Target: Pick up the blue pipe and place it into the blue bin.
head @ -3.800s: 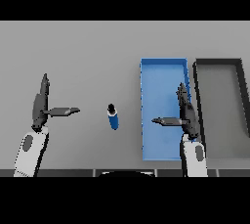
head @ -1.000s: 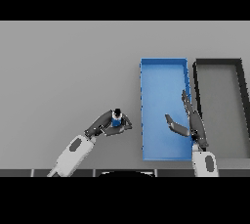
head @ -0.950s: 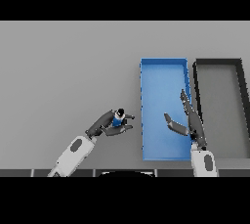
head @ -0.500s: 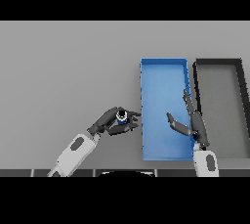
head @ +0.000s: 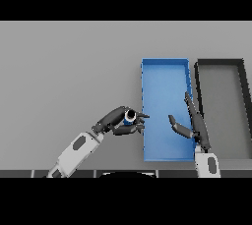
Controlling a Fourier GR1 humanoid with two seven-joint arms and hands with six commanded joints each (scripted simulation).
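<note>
My left hand (head: 117,121) is curled round the blue pipe (head: 129,117), which I see end-on as a pale ring with a blue rim. It holds the pipe just left of the blue bin's (head: 165,69) left wall, and its fingertips reach that wall. The bin is a long blue tray at centre right with nothing in it. My right hand (head: 193,121) hovers over the bin's right side with straight fingers and the thumb spread, holding nothing.
A dark grey bin (head: 221,67) of the same shape stands right beside the blue one at the far right. The grey table (head: 64,71) stretches to the left and back.
My left hand has carried the blue pipe rightward, from clear of the bin to its left wall. The right hand has barely shifted over the bin.
</note>
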